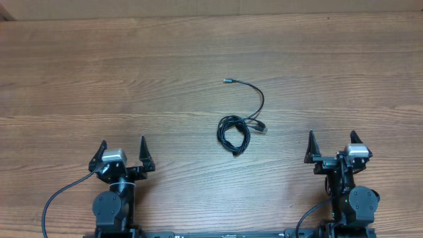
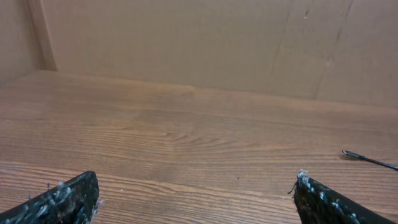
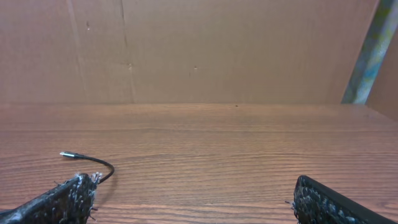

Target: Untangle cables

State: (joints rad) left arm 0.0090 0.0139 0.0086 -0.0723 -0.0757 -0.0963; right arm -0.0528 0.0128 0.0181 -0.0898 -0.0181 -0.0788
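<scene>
The cables [image 1: 234,129] lie in the middle of the wooden table as a small coiled black bundle. One loose end arcs up to a silvery-tipped plug [image 1: 227,80]; another plug lies at the bundle's right. That loose end shows at the right edge of the left wrist view [image 2: 367,159] and at the left of the right wrist view [image 3: 87,159]. My left gripper [image 1: 123,153] is open and empty at the near left. My right gripper [image 1: 332,145] is open and empty at the near right. Both are well apart from the cables.
The wooden table [image 1: 132,79] runs to a brown cardboard wall at the back [image 2: 186,43]. Thin dark wires run from both grippers to the near edge [image 1: 56,198].
</scene>
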